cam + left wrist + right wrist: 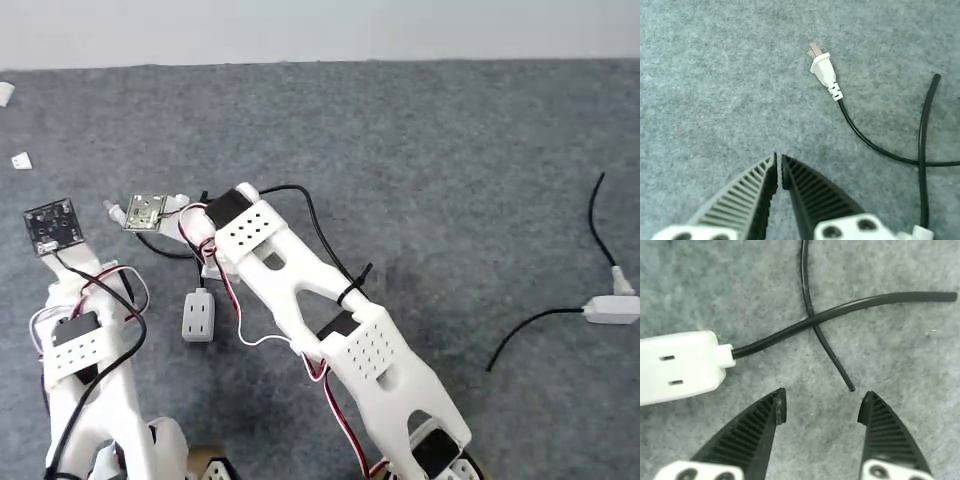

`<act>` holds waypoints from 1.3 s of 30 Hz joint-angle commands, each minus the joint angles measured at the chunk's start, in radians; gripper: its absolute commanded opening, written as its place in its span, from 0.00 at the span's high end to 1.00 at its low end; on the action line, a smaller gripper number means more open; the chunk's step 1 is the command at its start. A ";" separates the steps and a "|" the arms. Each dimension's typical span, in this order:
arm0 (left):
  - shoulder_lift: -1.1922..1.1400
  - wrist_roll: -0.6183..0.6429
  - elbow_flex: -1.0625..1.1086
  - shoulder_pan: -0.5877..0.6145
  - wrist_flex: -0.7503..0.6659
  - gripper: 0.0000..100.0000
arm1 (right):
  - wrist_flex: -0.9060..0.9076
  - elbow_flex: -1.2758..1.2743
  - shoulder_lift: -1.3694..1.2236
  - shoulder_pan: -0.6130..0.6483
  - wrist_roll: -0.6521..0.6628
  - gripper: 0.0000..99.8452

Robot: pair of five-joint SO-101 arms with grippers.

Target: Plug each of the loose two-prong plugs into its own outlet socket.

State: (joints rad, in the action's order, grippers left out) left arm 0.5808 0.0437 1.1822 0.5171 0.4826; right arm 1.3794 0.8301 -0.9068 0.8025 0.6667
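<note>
A loose white two-prong plug (823, 70) on a black cord lies on the grey carpet, a short way ahead of my left gripper (778, 163), which is shut on nothing. My right gripper (822, 402) is open just above the carpet. A white outlet socket (677, 367) lies off to one side of its fingers, with its black cord (840, 310) running across in front. A thinner cord's cut end (850, 387) rests between the jaws. In the high view this outlet socket (198, 315) lies between the two arms.
Far right in the high view lie a second white outlet (612, 309) and a plug (621, 280) against it; I cannot tell whether it is inserted. Two white scraps (20, 160) sit at the far left. A pale wall borders the carpet's back edge.
</note>
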 commanded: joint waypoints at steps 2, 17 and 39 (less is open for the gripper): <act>0.020 -0.003 -0.001 -0.031 -0.029 0.98 | -0.013 0.052 0.079 -0.002 0.012 0.75; 0.021 -0.003 0.031 -0.043 -0.087 0.98 | -0.189 0.054 -0.085 -0.041 0.086 0.85; 0.021 0.002 0.031 -0.043 -0.091 0.98 | 0.191 0.127 0.182 -0.211 -0.167 0.99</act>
State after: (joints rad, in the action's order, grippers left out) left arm 0.5808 0.0437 1.2221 0.4772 0.4212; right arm 1.4899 0.8945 -0.8608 0.6598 0.5731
